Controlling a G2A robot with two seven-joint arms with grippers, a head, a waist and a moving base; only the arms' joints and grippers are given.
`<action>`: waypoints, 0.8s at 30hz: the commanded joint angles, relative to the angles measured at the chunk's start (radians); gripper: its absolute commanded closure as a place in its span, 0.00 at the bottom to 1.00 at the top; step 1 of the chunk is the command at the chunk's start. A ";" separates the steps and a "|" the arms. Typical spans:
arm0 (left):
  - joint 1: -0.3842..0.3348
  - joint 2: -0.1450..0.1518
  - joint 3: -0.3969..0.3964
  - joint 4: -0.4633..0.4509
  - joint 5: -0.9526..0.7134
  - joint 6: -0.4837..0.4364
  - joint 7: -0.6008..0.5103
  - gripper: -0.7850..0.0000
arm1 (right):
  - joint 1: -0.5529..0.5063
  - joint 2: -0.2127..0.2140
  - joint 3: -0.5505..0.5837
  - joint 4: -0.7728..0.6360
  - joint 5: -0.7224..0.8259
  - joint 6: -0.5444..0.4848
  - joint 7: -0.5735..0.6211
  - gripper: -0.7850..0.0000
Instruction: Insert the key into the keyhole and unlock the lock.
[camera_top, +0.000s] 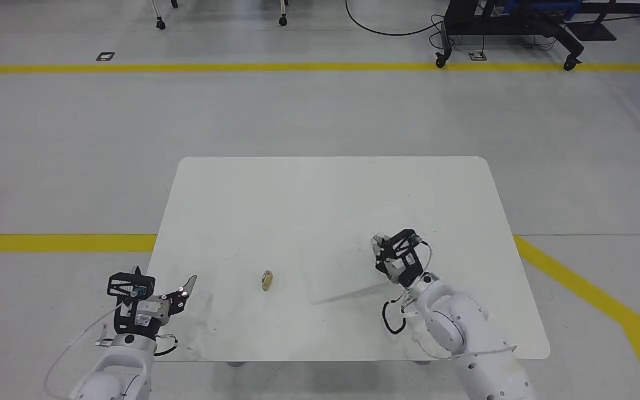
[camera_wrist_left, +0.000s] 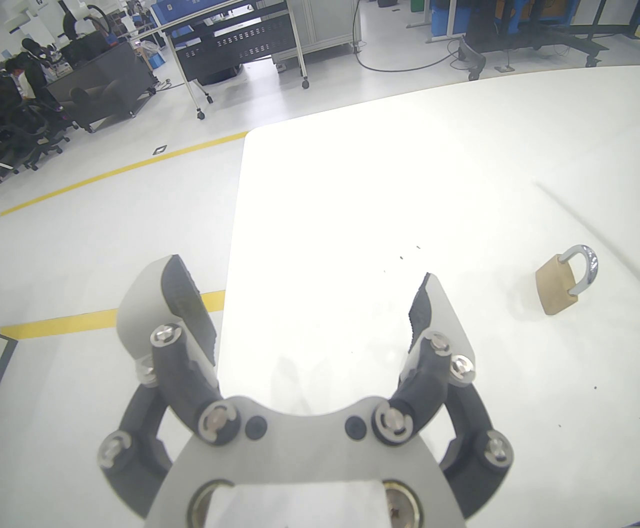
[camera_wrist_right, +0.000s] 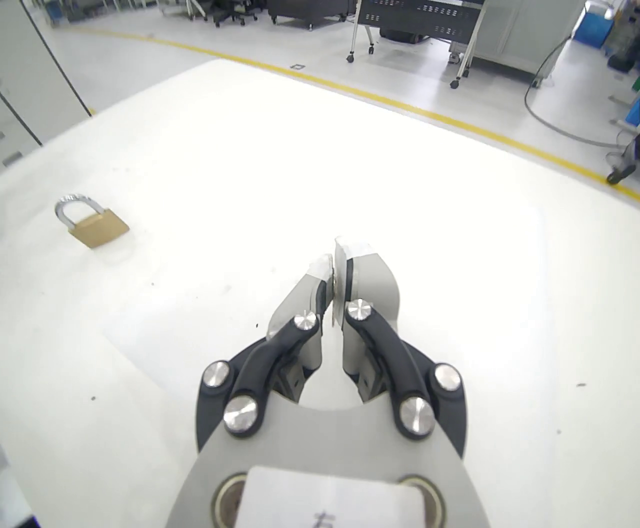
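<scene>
— Padlock (camera_top: 267, 280) first: where does it sit from the left pincer (camera_wrist_left: 300, 270)?

— Ahead of it and off to its right, well apart, standing upright on the white table (camera_top: 330, 190). It has a brass body and a silver shackle (camera_wrist_left: 585, 265), and the shackle is on top.

— And the left pincer itself?

— Its fingers are spread wide with nothing between them. It hangs at the table's left edge near the front corner. One finger (camera_wrist_left: 175, 295) is over the floor with its yellow stripe, and the other is over the tabletop.

— What about the right pincer (camera_wrist_right: 336, 255)?

— Its fingers are pressed together on a thin flat bit of metal seen edge-on, which looks to be the key (camera_wrist_right: 333, 287). Little of it shows past the pads, so I cannot tell which way the blade points.

— Where is the padlock from that side?

— To that pincer's left and a little ahead, again well apart, with bare tabletop between them. From above, the padlock lies between the two pincers, somewhat nearer the left one.

— Is the shackle shut?

— Both legs appear to run into the body. The keyhole I cannot make out.

— Does the right pincer touch the table?

— No; it is over the front right part of the tabletop.
</scene>
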 joint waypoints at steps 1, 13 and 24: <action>0.000 0.000 0.000 0.000 0.000 0.000 0.000 0.00 | 0.010 -0.005 0.016 0.047 0.171 -0.028 0.006 1.00; 0.000 0.000 0.000 0.000 0.000 0.000 0.000 0.00 | 0.016 -0.009 0.077 0.129 0.450 -0.125 -0.015 1.00; 0.000 0.000 0.000 0.000 0.000 0.000 0.000 0.00 | 0.005 -0.006 0.094 0.116 0.442 -0.107 -0.008 1.00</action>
